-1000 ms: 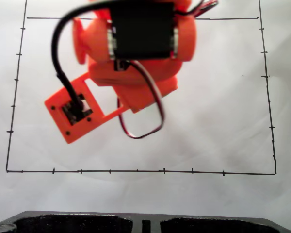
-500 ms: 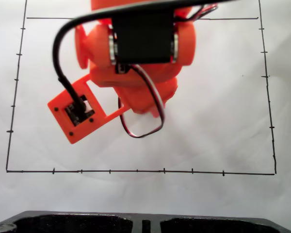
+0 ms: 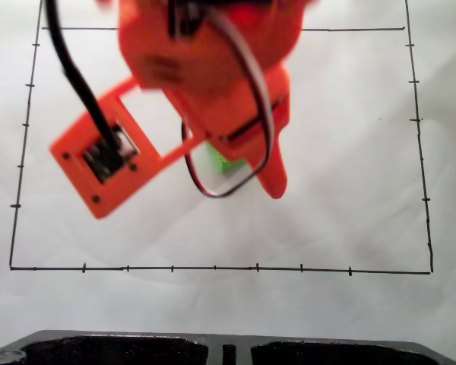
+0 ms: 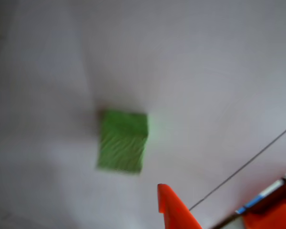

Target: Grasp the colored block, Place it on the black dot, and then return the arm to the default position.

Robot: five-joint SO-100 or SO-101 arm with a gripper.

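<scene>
White paper sheet (image 3: 349,190) ruled with a black border (image 3: 213,268), under the blurred orange arm (image 3: 205,68). Camera plate (image 3: 102,163) jutting left in the fixed view. Green colored block (image 4: 122,140) flat on the paper, apart from the pointed orange finger (image 4: 174,210), ungripped. Jaw opening: cannot tell.

One green block (image 4: 122,140) — apparently one orange arm (image 3: 213,68).
</scene>
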